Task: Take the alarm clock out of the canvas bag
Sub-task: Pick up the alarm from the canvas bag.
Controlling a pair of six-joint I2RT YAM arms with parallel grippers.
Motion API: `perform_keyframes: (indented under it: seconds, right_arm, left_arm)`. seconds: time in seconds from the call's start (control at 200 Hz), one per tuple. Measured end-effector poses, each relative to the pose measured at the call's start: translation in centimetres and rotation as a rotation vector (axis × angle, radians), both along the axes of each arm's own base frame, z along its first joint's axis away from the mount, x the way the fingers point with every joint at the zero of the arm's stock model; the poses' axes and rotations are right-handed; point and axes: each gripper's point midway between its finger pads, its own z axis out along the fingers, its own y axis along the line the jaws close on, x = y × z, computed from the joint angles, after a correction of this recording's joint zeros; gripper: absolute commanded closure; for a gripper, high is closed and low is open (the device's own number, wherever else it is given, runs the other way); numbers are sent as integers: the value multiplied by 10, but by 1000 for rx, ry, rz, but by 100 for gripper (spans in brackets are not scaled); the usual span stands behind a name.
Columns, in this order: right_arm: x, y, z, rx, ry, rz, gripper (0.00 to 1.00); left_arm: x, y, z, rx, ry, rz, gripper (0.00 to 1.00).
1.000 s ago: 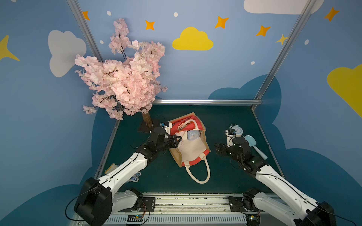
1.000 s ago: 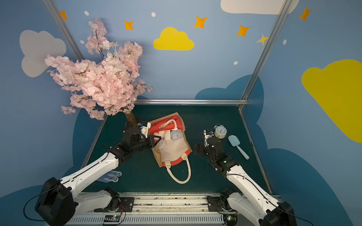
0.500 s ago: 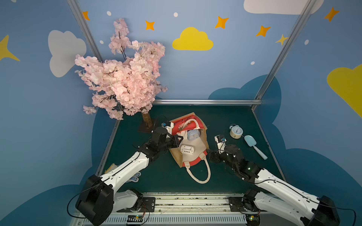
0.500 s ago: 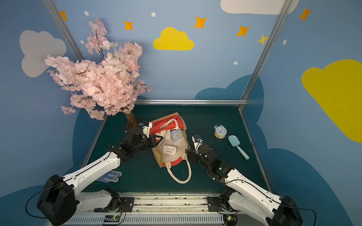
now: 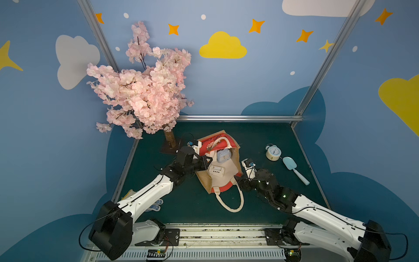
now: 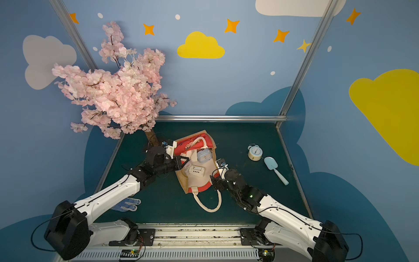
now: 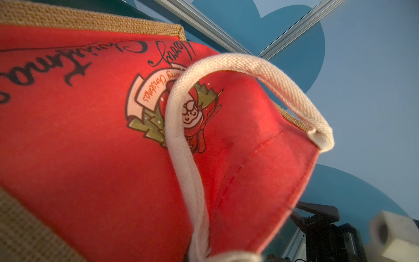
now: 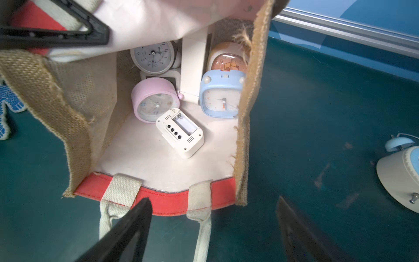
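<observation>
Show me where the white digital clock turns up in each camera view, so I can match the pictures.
Top view: white clock on the cream lining inside the bag, near its mouth.
Top view: white clock in the same place, inside the bag.
Left wrist: not in it; only the bag's red outside shows.
Right wrist: white clock inside the bag, beside the pink clock.
Shared landmark: the bag's red fabric, in all four.

Orange-faced clock (image 8: 227, 61): half hidden behind a side wall of the bag (image 8: 249, 90). Bell clock (image 8: 401, 179) and glove (image 8: 10, 106): cut off by opposite edges of the right wrist view. Right fingers (image 8: 140, 215): blurred, cut off by that view's edge.
</observation>
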Motion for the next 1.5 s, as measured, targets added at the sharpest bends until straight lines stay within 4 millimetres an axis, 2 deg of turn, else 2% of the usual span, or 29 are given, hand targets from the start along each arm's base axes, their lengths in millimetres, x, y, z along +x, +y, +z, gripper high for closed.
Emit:
perform_keyframes:
  seconds: [0.125,0.27,0.37,0.666,0.936,1.171,1.357,1.502]
  right_arm:
    - [-5,10,-6,-19,9,57,13]
    - [-8,21,-28,-70,59,114,12]
    - [-7,28,-35,-89,82,135,13]
    - [7,52,-43,-125,99,158,15]
    - [25,73,-43,-134,89,161,18]
    - [36,83,-60,-175,113,154,17]
    - [48,77,-78,-204,147,126,15]
    - [59,78,-84,-221,171,114,14]
  left_arm:
    - [-1,-1,0,-4,4,-10,90]
    - [-2,-2,0,-7,5,-16,90]
    - [-2,-2,1,-8,4,-16,90]
    - [-5,0,2,-7,5,-15,90]
    - [-4,2,2,-7,5,-11,90]
    - [-5,3,4,-6,1,-10,90]
    - [-6,7,4,-7,3,-5,90]
    - [-8,9,5,-7,0,-4,90]
